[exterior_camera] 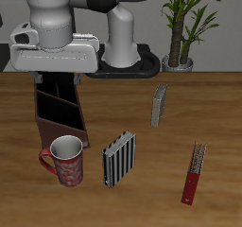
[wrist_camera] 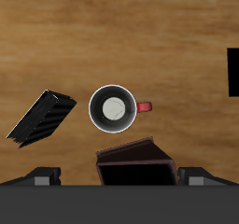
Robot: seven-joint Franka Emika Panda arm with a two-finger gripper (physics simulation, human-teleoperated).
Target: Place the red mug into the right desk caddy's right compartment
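Red mug (exterior_camera: 66, 162): red body, pale speckled pattern, grey metallic inside and rim, red loop handle; from wrist view (wrist_camera: 114, 108) white-grey rim ring, dark inside, pale centre.
Right desk caddy (exterior_camera: 59, 113): dark maroon-brown walls, near-black interior.
Striped block (exterior_camera: 118, 158): grey and black stripes; black with pale edges in wrist view (wrist_camera: 40, 118).
Small upright block (exterior_camera: 159, 105): grey.
Flat tool (exterior_camera: 194, 173): red handle, grey-brown upper part.
Table (exterior_camera: 189, 117): brown wood grain.
Robot arm (exterior_camera: 57, 23): white-grey, black band.
Plant (exterior_camera: 181, 18): green leaves, grey pot.
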